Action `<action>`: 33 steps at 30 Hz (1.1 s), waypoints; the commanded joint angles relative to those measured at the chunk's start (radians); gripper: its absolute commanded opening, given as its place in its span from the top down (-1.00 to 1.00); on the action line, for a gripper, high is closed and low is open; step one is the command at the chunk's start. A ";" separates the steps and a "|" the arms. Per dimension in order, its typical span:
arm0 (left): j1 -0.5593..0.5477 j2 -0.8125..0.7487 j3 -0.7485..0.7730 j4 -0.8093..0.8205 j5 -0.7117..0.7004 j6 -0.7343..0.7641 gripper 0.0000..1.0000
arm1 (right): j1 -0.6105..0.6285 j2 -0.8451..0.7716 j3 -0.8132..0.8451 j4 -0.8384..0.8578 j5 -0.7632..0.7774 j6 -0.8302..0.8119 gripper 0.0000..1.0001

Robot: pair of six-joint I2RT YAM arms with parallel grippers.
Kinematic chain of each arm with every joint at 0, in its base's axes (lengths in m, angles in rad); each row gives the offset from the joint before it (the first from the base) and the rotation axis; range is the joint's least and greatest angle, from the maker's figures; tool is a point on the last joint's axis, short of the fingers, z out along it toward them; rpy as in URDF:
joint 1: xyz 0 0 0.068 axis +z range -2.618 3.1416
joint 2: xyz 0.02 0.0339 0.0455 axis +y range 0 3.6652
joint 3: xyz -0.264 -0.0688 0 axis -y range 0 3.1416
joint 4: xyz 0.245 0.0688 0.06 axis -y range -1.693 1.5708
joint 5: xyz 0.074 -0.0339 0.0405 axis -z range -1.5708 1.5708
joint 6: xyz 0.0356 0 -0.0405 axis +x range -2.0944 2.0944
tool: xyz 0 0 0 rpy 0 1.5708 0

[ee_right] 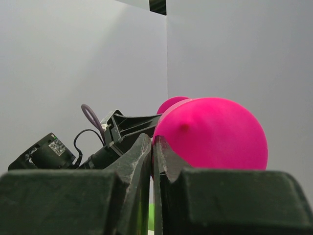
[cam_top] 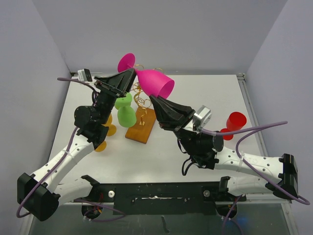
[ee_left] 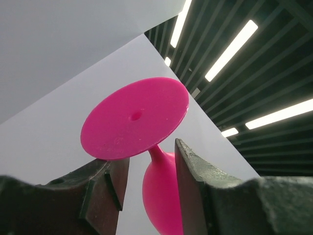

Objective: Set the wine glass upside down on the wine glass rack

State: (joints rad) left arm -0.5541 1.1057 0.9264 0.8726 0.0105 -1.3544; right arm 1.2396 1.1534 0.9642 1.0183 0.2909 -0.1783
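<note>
At the left of the white table [cam_top: 215, 93] two orange glasses [cam_top: 108, 130] are near the left arm, partly hidden behind it. Above them the left gripper [cam_top: 131, 76] is raised and reaches to the stem of the pink wine glass [cam_top: 155, 82]. In the left wrist view its fingers [ee_left: 193, 171] stand apart, one on each side of the thin stem just under the round foot, and a gap shows on both sides, so this tool is open and no contact can be seen. A green glass [cam_top: 126, 115] is just beside the left side of the wine glass rack [cam_top: 142, 128]; whether it hangs on the wire or stands on the table cannot be told. The wine glass itself is in the air above the gold wire top of the rack. It lies almost on its side, with the foot to the back left and the open mouth to the front right, and it does not rest on the rack. The right gripper [cam_top: 154, 99] comes from below on the right and is closed on the wall of the bowl at its rim; in the right wrist view its fingers are almost together, with the pink bowl directly behind them. At the far right a red glass [cam_top: 236, 121] stands on the table, well apart from the rack.
</note>
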 commanded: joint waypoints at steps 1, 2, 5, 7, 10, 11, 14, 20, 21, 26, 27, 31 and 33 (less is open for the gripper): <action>-0.005 -0.024 -0.002 0.095 -0.027 -0.044 0.32 | 0.009 0.003 -0.008 0.051 -0.022 0.008 1.00; -0.006 -0.026 -0.007 0.101 -0.026 -0.056 0.38 | 0.009 0.006 -0.008 0.050 -0.022 0.008 1.00; -0.007 -0.030 -0.015 0.115 -0.024 -0.075 0.54 | 0.009 0.015 -0.009 0.046 -0.029 0.012 1.00; -0.008 -0.030 -0.012 0.117 -0.020 -0.076 0.55 | 0.009 0.020 -0.010 0.047 -0.036 0.015 1.00; -0.009 -0.032 -0.011 0.120 -0.014 -0.078 0.55 | 0.007 0.029 -0.010 0.049 -0.039 0.024 1.00; -0.009 -0.031 -0.010 0.120 -0.013 -0.080 0.55 | 0.007 0.029 -0.011 0.048 -0.043 0.026 1.00; -0.009 -0.034 -0.012 0.128 -0.014 -0.084 0.55 | 0.008 0.026 -0.015 0.035 -0.056 0.039 0.99; -0.008 -0.026 -0.005 0.182 -0.013 -0.078 0.81 | 0.001 -0.010 -0.028 -0.028 -0.083 0.075 0.82; -0.008 -0.024 -0.002 0.184 -0.011 -0.075 0.88 | 0.001 -0.014 -0.027 -0.043 -0.085 0.081 0.79; -0.008 -0.018 0.001 0.195 -0.011 -0.059 1.00 | 0.001 -0.039 -0.021 -0.095 -0.075 0.106 0.66; -0.009 -0.019 0.001 0.194 -0.011 -0.053 1.00 | 0.001 -0.046 -0.021 -0.103 -0.065 0.116 0.63; -0.008 -0.023 0.010 0.176 -0.006 -0.005 1.00 | 0.001 -0.083 -0.013 -0.164 -0.006 0.152 0.34; -0.007 -0.030 0.021 0.148 -0.004 0.040 1.00 | 0.001 -0.110 0.000 -0.233 0.025 0.171 0.02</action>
State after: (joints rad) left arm -0.5575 1.0985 0.9024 0.9913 -0.0101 -1.4002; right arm 1.2381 1.1114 0.9352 0.8536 0.2481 -0.0555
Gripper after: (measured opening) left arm 0.058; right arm 0.379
